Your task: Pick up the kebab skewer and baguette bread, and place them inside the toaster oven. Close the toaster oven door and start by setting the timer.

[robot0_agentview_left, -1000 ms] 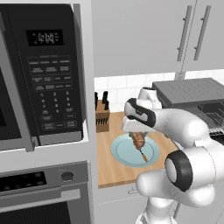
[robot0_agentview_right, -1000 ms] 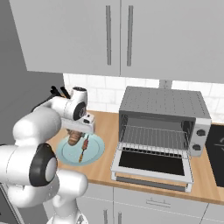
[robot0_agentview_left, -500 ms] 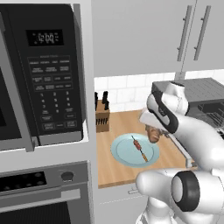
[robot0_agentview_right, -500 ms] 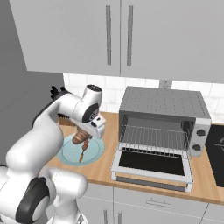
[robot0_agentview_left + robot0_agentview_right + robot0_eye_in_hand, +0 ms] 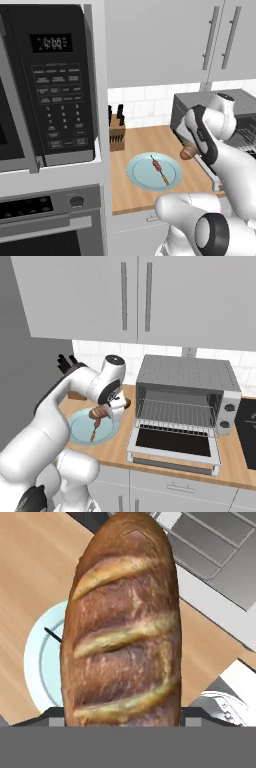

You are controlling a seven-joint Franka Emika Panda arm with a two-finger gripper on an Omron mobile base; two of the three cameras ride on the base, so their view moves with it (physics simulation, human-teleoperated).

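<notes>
The gripper held the baguette bread tight between its fingers, up in the air between the blue plate and the toaster oven. The kebab skewer lay on the plate, and the toaster oven door hung open.

Even, bright rendered light throughout, soft faint shadows, no glare or blur.

arm: bent, reaching forward | tool: pointing down, clamped on baguette bread
</notes>
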